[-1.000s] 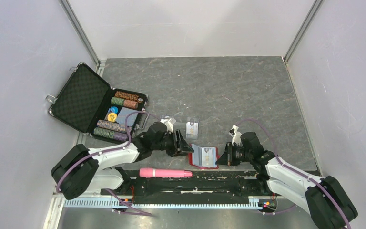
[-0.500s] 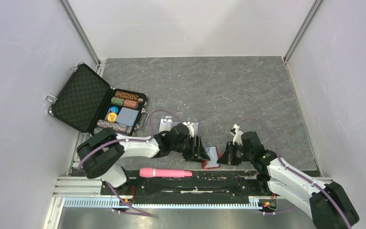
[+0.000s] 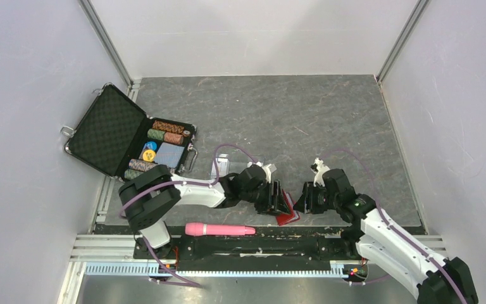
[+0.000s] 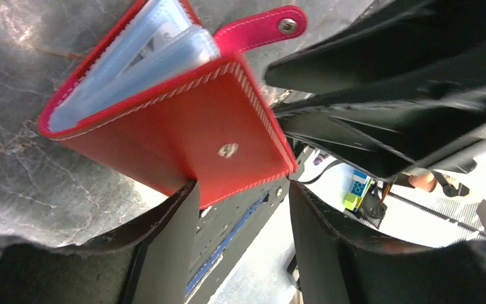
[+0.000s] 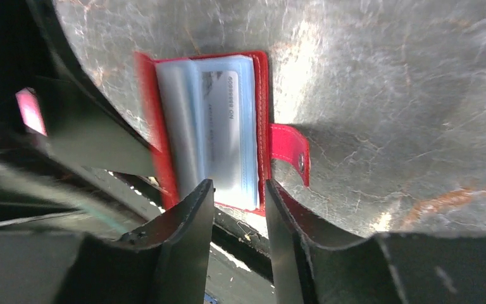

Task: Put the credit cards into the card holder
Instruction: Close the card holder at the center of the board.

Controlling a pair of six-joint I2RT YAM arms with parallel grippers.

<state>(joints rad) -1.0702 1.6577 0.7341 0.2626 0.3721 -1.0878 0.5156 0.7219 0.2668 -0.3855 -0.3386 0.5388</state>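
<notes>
Red card holder [image 4: 215,126] half folded (tab unsnapped), pale pockets showing.

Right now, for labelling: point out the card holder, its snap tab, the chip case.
card holder [image 4: 183,126]: left wrist view, red cover.
snap tab [image 5: 288,149]: right wrist view, strap.
chip case [image 3: 104,130]: top view, open lid.

card holder [image 3: 287,218]: flat → half-folded | left gripper [image 3: 281,204]: moved right to it
</notes>
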